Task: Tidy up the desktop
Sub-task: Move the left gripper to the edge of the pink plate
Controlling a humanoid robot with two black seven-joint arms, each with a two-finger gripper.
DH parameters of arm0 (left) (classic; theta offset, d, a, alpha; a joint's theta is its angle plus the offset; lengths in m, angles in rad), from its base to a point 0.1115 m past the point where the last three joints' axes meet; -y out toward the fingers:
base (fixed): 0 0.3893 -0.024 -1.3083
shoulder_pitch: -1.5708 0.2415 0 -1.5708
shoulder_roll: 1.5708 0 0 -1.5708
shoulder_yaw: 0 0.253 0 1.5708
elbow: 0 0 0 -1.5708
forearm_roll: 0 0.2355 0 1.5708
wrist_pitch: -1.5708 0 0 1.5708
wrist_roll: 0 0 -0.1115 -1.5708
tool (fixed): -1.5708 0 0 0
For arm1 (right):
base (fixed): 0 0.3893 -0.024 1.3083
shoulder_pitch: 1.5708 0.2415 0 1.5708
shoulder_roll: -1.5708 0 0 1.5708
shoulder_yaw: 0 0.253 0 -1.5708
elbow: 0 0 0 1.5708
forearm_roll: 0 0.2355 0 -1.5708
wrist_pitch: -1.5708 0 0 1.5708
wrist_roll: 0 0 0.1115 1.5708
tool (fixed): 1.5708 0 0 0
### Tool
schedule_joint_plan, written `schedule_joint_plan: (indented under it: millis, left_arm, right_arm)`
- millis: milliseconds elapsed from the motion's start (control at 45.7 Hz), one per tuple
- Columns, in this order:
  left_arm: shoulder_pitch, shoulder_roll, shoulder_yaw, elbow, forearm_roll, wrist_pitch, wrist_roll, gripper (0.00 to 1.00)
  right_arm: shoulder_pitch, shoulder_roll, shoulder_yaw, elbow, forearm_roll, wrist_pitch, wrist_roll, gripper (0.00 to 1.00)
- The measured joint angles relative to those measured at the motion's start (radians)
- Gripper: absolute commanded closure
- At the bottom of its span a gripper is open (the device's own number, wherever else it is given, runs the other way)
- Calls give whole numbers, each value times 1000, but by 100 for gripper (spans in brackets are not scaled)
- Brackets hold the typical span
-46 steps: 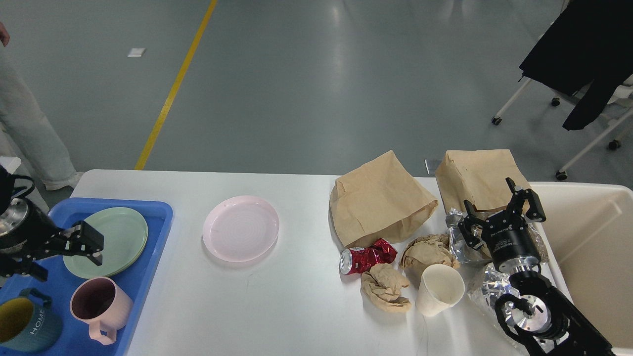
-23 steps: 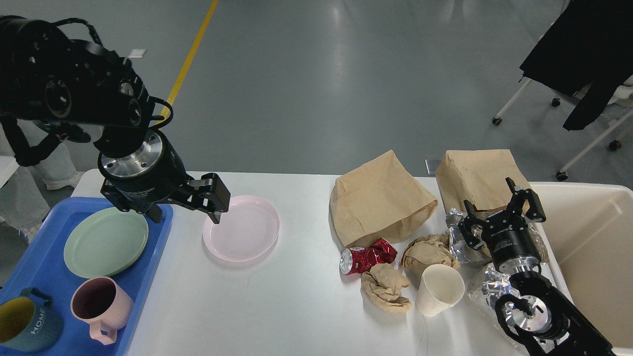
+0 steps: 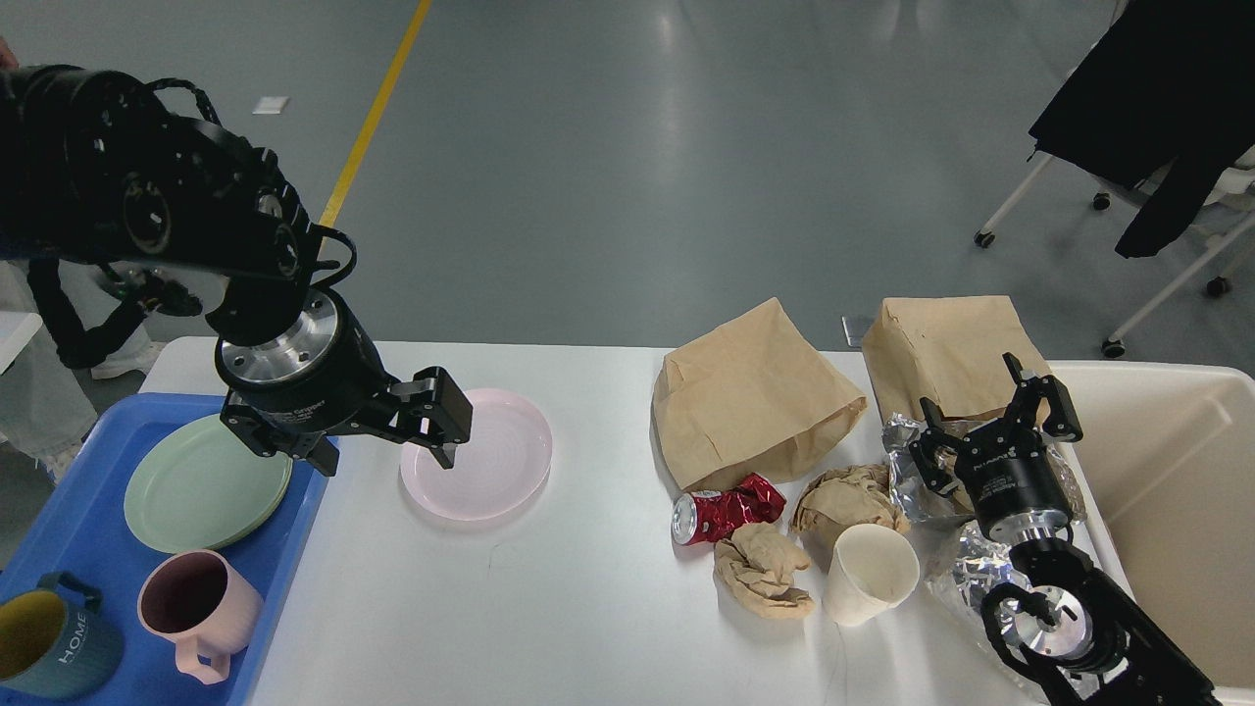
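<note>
A: Left side? 
B: Blue tray (image 3: 59,510) holding a green plate (image 3: 196,485), a pink mug (image 3: 196,608), a teal mug (image 3: 49,642). Pink plate (image 3: 500,461) beside it.

A: Right side? 
B: Two paper bags (image 3: 750,392), crushed red can (image 3: 726,510), crumpled paper (image 3: 765,574), paper cup (image 3: 868,579), foil (image 3: 966,574), cream bin (image 3: 1177,490).

Left gripper (image 3: 392,443) spread over pink plate's (image 3: 490,461) left rim | right gripper (image 3: 1000,422) open above crumpled foil (image 3: 907,471) | crushed red can (image 3: 727,510), paper cup (image 3: 871,585) on desktop (image 3: 549,608)
</note>
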Motion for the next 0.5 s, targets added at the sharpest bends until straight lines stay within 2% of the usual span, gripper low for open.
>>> schedule_joint_plan:
  millis: [175, 285, 394, 504]
  left_arm:
    - [163, 122, -6, 91, -7, 64, 3, 4]
    - [299, 167, -18, 140, -36, 146, 8, 5]
    - [431, 191, -61, 180, -117, 281, 13, 5]
    - [569, 218, -134, 230, -223, 460, 38, 5]
  right_arm:
    - [0, 0, 0, 0, 0, 0, 0, 0]
    - [0, 0, 0, 0, 0, 0, 0, 0]
    - [0, 0, 0, 0, 0, 0, 0, 0]
    - [0, 0, 0, 0, 0, 0, 0, 0]
